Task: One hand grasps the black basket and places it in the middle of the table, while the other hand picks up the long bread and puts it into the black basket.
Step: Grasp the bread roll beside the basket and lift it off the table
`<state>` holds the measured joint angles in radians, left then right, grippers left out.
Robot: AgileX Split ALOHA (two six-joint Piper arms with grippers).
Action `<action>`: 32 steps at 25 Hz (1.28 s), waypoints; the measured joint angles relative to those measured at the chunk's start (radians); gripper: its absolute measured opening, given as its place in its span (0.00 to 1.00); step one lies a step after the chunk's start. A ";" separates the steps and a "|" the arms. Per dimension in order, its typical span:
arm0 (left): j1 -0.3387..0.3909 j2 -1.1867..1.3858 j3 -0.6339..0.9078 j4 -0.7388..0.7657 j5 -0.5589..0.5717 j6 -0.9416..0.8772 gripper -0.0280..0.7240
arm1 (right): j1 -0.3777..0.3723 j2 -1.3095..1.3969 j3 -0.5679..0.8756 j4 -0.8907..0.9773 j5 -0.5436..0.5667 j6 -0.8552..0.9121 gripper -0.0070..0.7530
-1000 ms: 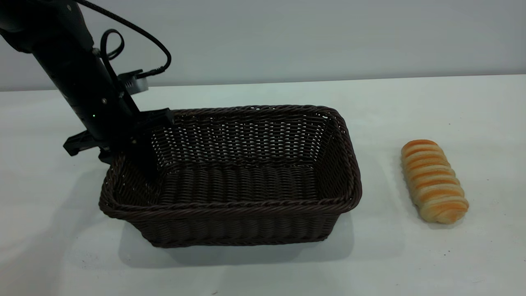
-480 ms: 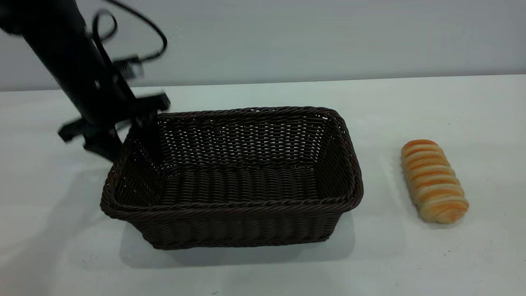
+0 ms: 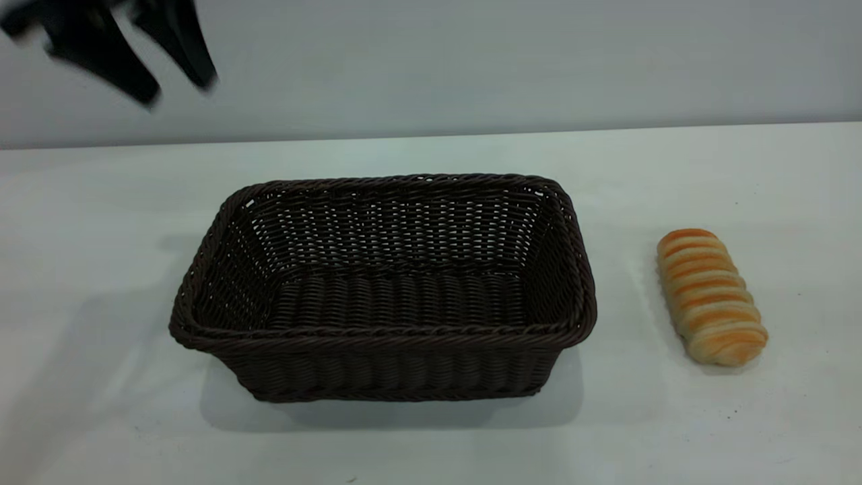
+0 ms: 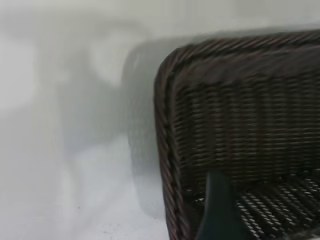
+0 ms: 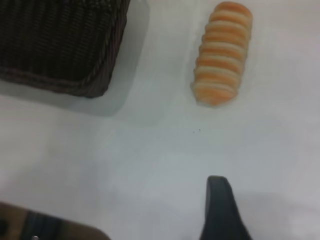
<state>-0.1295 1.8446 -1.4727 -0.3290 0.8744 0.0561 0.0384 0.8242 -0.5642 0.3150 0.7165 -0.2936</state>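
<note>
Left gripper [image 3: 141, 64] hanging open, holding nothing, high above the table [image 3: 431, 444]. Black basket [image 3: 384, 337] sitting mid-table, empty. Long bread [image 3: 712, 297] lying right of it, apart. Right gripper's state: part open, holding nothing.

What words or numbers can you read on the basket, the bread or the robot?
There are none to read.
The black basket: plain woven wicker, no label.
The long bread: only orange and cream stripes.
The table: bare white, a few tiny dark specks, no writing.
The left gripper: blurred black, up above the table's left side, no marks readable.
</note>
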 joint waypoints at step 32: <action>0.000 -0.388 0.000 0.006 0.236 0.023 0.72 | 0.032 1.312 -0.321 0.942 -0.545 -0.967 0.52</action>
<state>-0.1295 1.4564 -1.4727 -0.3227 1.1101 0.0789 0.0708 2.1365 -0.8851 1.2574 0.1713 -1.2603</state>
